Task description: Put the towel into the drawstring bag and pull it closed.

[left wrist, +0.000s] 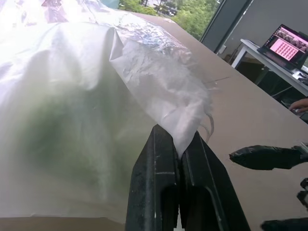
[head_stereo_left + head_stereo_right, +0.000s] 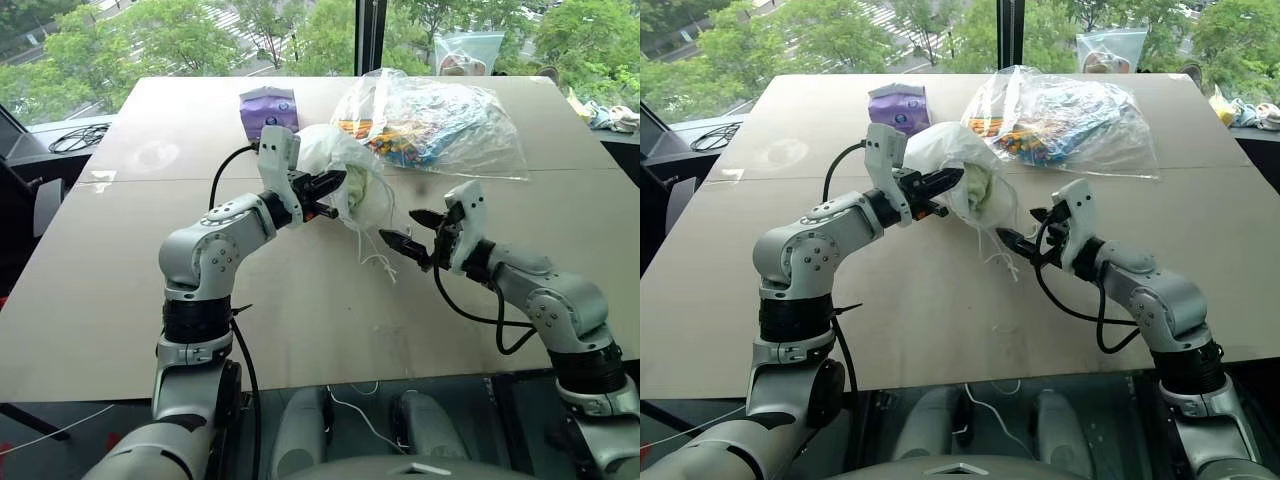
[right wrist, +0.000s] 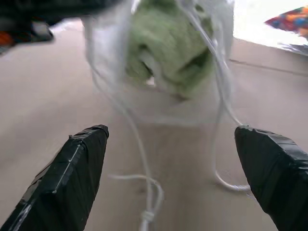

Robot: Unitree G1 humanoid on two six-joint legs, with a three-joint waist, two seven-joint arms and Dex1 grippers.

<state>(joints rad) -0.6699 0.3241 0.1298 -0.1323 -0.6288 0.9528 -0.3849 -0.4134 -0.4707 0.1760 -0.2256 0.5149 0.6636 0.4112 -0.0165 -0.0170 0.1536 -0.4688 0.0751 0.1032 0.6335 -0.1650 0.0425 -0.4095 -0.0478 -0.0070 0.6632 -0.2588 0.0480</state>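
Towel (image 3: 168, 45) looks stuffed inside the drawstring bag (image 2: 958, 172) our left gripper (image 2: 333, 184) has pinched, while our right gripper (image 2: 408, 231), jaws apart at 4 o'clock, hasn't pulled the cords (image 3: 144, 163) yet.

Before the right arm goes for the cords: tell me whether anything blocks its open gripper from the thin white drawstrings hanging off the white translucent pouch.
Nothing visible blocks it. The right gripper is open and empty, with the thin white knotted drawstrings dangling between it and the white translucent drawstring pouch, which the left gripper pinches by its edge. Only bare brown tabletop lies below.
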